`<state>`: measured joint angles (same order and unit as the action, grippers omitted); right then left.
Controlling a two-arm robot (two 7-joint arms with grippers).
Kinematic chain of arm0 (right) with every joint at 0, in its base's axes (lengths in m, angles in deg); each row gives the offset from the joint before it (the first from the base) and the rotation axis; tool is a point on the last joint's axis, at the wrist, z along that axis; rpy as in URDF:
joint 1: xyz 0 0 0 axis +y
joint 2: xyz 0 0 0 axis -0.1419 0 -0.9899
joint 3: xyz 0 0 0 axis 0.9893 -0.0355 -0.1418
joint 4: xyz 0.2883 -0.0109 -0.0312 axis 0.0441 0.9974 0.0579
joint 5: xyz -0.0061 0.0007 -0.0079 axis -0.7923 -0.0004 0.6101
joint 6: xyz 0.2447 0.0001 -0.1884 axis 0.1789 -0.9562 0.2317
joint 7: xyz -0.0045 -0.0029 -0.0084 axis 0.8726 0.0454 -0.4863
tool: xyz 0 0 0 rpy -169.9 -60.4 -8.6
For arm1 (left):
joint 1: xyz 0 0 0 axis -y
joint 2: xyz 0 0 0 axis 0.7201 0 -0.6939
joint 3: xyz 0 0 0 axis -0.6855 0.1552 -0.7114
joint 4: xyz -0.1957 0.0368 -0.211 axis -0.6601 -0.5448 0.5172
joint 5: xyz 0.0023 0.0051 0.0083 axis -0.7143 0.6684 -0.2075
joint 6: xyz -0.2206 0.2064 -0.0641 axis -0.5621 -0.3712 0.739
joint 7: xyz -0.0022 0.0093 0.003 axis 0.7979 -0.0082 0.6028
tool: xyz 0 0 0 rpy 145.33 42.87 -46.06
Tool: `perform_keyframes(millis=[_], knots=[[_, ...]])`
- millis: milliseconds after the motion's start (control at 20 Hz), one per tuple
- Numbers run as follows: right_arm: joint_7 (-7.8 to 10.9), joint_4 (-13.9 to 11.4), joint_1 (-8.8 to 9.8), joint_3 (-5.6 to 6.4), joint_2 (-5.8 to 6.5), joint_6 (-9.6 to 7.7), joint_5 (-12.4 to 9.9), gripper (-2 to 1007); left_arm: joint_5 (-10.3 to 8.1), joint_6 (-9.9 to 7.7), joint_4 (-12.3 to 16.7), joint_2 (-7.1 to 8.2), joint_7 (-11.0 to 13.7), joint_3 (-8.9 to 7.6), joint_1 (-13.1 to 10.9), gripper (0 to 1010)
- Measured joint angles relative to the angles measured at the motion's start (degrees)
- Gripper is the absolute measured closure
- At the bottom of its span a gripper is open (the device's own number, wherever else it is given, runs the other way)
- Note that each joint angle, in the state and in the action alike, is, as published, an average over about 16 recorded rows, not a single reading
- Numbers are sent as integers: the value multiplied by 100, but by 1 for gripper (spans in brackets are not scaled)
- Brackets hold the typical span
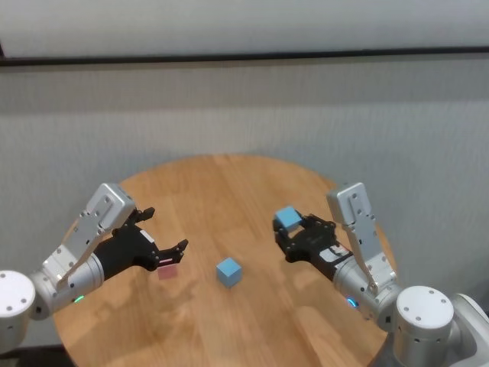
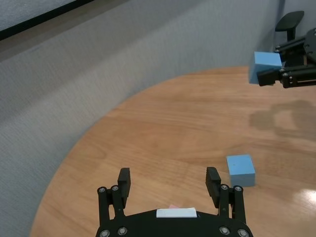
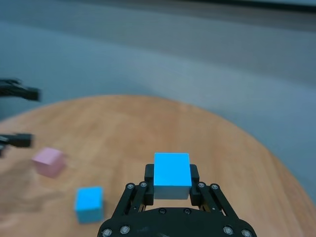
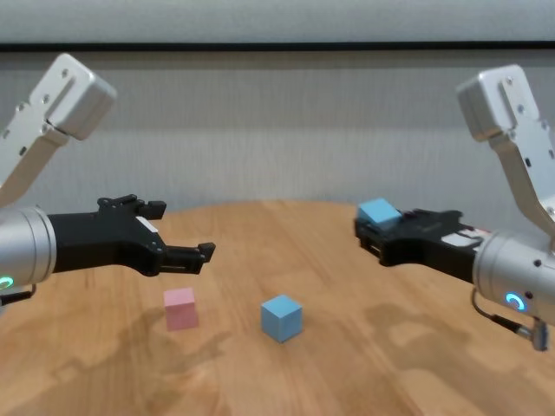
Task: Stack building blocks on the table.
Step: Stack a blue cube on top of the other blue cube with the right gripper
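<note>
My right gripper [image 1: 289,230] is shut on a light blue block [image 1: 287,218] and holds it above the right side of the round wooden table [image 1: 229,187]; the right wrist view shows the block [image 3: 172,175] between the fingers. A second light blue block [image 1: 228,272] lies on the table's middle front. A pale pink block [image 4: 180,308] lies to its left. My left gripper [image 1: 166,229] is open and empty, hovering above the pink block [image 1: 167,272], not touching it.
A grey wall stands behind the table. The table's curved far edge [image 2: 148,94] runs close to the wall. Bare wood lies between the two grippers around the loose blue block [image 4: 282,317].
</note>
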<state>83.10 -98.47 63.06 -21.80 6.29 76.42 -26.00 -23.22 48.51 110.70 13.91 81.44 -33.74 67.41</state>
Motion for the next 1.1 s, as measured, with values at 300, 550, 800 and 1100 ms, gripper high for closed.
perform_keyframes(millis=[300,550,800,1100], knots=[[393,23,-111,-121,-50,245,-199,635,0,0,0,0,0,0,0,8],[537,131,-174,-243,-113,296,-340,635,0,0,0,0,0,0,0,8],[611,227,-196,-376,-165,310,-428,635,0,0,0,0,0,0,0,8],[700,242,-167,-544,-147,295,-473,635,0,0,0,0,0,0,0,8]])
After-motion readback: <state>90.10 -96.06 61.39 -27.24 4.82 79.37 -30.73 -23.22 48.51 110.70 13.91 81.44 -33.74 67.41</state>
